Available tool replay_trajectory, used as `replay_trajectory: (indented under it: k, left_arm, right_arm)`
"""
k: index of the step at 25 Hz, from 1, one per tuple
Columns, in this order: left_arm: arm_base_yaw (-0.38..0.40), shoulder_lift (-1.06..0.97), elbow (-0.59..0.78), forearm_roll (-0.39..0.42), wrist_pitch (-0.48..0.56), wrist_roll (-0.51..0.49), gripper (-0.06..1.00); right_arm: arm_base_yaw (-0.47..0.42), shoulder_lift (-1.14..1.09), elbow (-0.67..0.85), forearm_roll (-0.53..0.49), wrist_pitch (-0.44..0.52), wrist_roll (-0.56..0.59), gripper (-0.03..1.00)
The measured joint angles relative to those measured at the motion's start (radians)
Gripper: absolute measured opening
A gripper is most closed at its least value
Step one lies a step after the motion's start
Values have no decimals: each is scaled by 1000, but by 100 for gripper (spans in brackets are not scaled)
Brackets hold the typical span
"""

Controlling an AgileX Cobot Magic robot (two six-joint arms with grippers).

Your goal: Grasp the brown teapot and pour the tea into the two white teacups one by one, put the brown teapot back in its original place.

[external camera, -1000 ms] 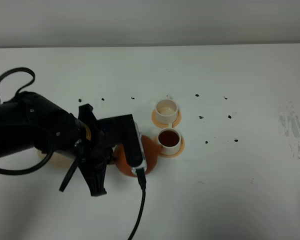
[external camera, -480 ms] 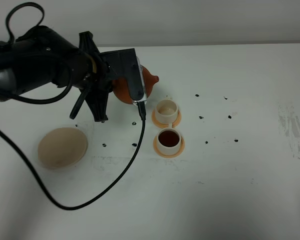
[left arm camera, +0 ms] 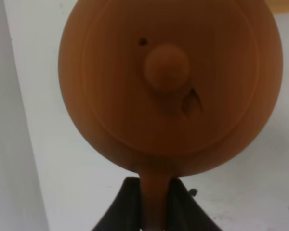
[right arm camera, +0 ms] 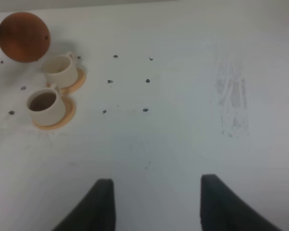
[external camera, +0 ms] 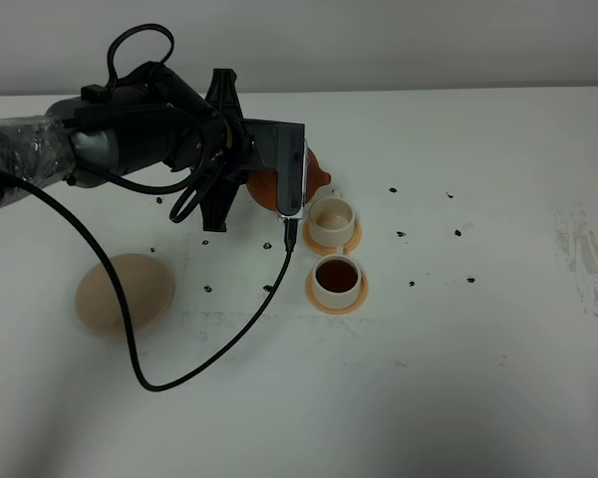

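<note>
My left gripper (left arm camera: 154, 208) is shut on the loop handle of the brown teapot (left arm camera: 169, 86), and the wrist view looks down on its knobbed lid. In the high view the teapot (external camera: 317, 171) hangs above the table just left of the far white teacup (external camera: 332, 216), mostly hidden behind my left arm (external camera: 229, 149), with its spout towards the cup. The far cup looks empty. The near white teacup (external camera: 337, 279) holds dark tea (external camera: 337, 272). The beige saucer (external camera: 125, 292) lies bare at the left. My right gripper (right arm camera: 156, 207) is open and empty, far from the cups (right arm camera: 59, 67).
Each cup stands on an orange coaster (external camera: 351, 238). A black cable (external camera: 229, 334) loops from my left wrist across the table in front of the saucer. Small dark specks (external camera: 412, 283) dot the table around the cups. A faint scuffed patch (external camera: 581, 249) marks the far right.
My left arm has carried the teapot away from the near cup, back across the table and then right, up to the far cup. The saucer has come into view.
</note>
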Motion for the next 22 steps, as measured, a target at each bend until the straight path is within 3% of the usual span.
replay_trajectory:
  k: [22]
  left_arm:
    - [-44, 31, -2, 314, -78, 4, 13]
  right_arm:
    - [0, 0, 0, 0, 0, 0, 43]
